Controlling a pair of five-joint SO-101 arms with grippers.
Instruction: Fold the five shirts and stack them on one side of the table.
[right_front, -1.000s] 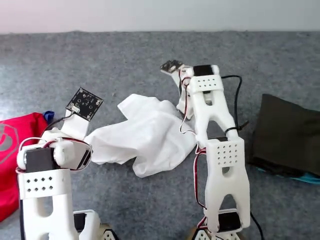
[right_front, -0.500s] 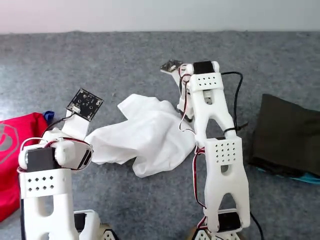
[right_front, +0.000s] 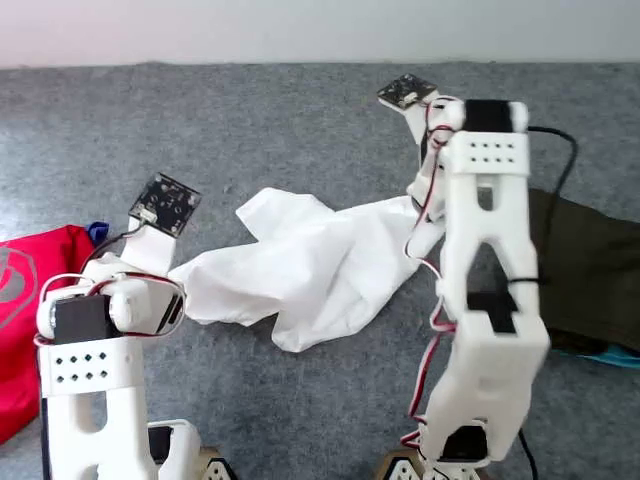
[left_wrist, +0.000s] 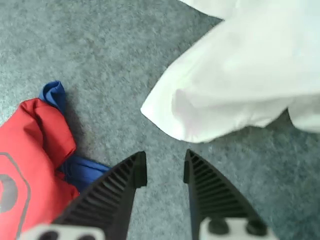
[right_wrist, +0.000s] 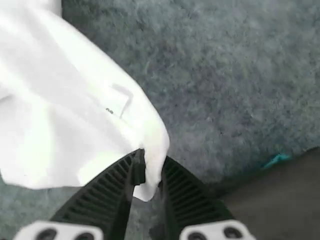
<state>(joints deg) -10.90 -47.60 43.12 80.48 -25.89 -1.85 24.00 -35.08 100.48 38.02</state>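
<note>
Right gripper (right_wrist: 150, 165) is clamped on just the edge of the white shirt (right_front: 310, 265), and it's a thin bite: only a small flap of fabric pokes out past the fingers in the right wrist view. The shirt lies crumpled mid-table between the two arms, with one end drawn out toward the right arm.

Left gripper (left_wrist: 164, 162) is part open and holding nothing. It hovers over bare grey table (right_front: 250, 120) just beside the shirt's near lobe, not touching it.

What I'd worry about:

- **Slip.** With that little cloth in the jaws, any tug against the drag of the bunched shirt on the fuzzy table could pull the edge free (that surface looks grippy).
- **Dragging instead of spreading.** Only one point is held. If the right arm pulls while the left has nothing, I'd expect the whole wad to slide along without flattening.
- **Bumping the stack.** The folded dark shirt (right_front: 590, 260) sits close by on the right, with something teal (right_wrist: 274, 160) peeking out from under it. Pulling further that way could lay white fabric over it or nudge it.
- **Left miss.** If it closes where it is, it pinches air. It needs to get over the fabric first. The red shirt (right_front: 30, 290) and a blue garment (left_wrist: 52, 92) are right there too, so a sloppy reach could snag them.
</note>
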